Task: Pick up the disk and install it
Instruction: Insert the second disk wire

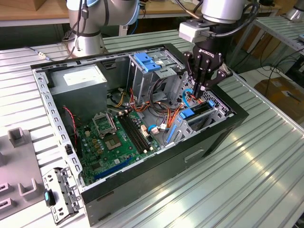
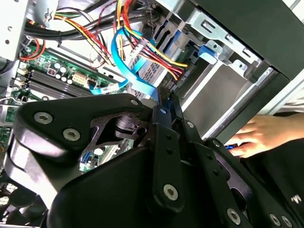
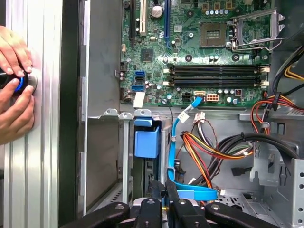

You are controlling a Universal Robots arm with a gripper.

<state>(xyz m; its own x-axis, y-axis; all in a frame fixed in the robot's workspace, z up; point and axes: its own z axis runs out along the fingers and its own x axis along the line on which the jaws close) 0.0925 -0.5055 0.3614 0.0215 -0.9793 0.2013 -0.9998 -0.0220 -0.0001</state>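
Observation:
The disk [image 1: 195, 115], a dark slab with blue side rails, sits on edge in the drive bay at the front corner of the open computer case [image 1: 204, 142], on the exterior view's right. In the first wrist view its blue rail [image 3: 146, 140] stands out of the bay slot. My gripper [image 1: 200, 88] hangs just above the disk, with its black fingers [image 3: 176, 202] nearly together and most likely something thin between them. It is nearly shut in both wrist views, its tips [image 2: 166, 102] beside a light blue flat cable [image 2: 124, 66].
Inside the case lie a green motherboard [image 1: 114, 137], a grey power-supply box [image 1: 78, 80], a metal cage with a blue top [image 1: 147, 64] and bundled wires [image 3: 209, 152]. A person's hands [image 3: 14, 90] hold a blue-ringed knob beside the case. Grey fixtures [image 1: 19, 137] stand on the exterior view's left.

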